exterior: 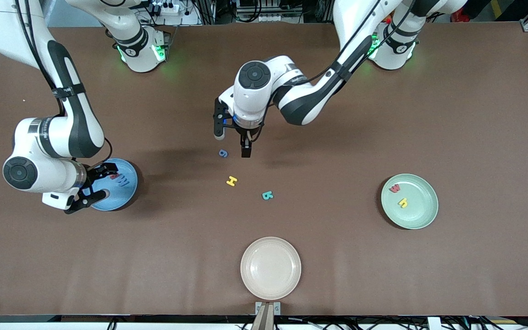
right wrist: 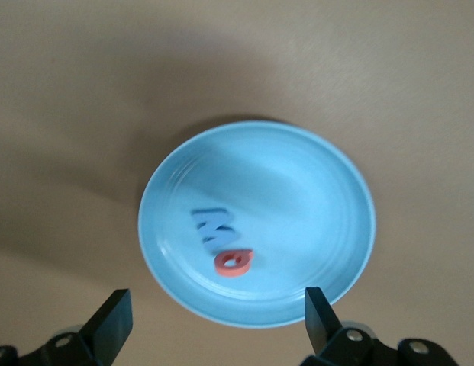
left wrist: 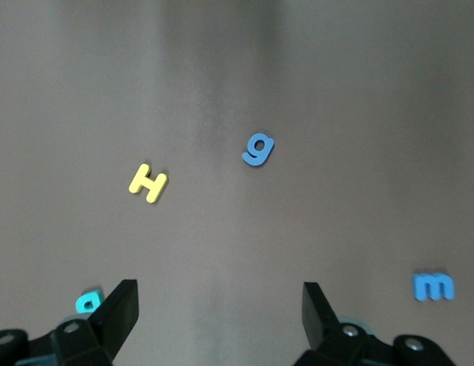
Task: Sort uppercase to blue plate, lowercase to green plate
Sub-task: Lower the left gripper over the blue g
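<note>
- My right gripper hung over the blue plate at the right arm's end of the table, its jaws spread wide and holding nothing; the right wrist view showed both fingertips apart above the plate's rim
- In that blue plate lay the blue M and the red Q, touching each other
- The blue g lay flat on the brown table near the middle, just beside my left gripper
- My left gripper was well above the table's middle, jaws wide apart and empty, with the fingertips well separated in the left wrist view
- The yellow H lay nearer the front camera than the g, and the teal R nearer still, toward the left arm's end
- A blue m showed on the table in the left wrist view only
- A cream plate sat at the table's near edge
- The green plate, toward the left arm's end, held the red w and the yellow h, lying apart
</note>
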Robot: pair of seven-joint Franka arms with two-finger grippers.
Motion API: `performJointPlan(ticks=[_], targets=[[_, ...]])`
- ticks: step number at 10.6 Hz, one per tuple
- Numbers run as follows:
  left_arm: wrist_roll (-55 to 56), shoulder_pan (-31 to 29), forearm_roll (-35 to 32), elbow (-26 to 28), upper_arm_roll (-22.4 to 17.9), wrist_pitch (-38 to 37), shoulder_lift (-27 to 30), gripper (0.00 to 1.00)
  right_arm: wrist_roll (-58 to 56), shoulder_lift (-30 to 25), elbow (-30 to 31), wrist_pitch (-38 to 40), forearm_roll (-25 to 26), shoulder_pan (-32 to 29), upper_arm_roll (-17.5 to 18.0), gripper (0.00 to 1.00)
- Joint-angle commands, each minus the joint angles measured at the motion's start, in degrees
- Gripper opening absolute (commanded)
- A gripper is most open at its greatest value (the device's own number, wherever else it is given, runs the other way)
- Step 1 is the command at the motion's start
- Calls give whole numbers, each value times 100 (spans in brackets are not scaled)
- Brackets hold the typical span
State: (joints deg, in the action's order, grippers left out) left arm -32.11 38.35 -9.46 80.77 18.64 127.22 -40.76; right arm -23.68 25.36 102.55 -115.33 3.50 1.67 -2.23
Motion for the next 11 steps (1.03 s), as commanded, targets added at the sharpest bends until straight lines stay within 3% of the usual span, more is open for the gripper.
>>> performJointPlan(ticks=[1, 5, 11], targets=[[56, 374, -143, -491, -194, 92, -440, 90, 126, -57, -25, -157, 98, -237, 65, 100], [21, 735, -143, -641, -458, 978, -933, 86, 617, -84, -218, -157, 90, -369, 73, 100], [-217, 735, -73, -843, -414, 1182, -1364, 83, 970, 109, -385, -314, 90, -491, 73, 100]])
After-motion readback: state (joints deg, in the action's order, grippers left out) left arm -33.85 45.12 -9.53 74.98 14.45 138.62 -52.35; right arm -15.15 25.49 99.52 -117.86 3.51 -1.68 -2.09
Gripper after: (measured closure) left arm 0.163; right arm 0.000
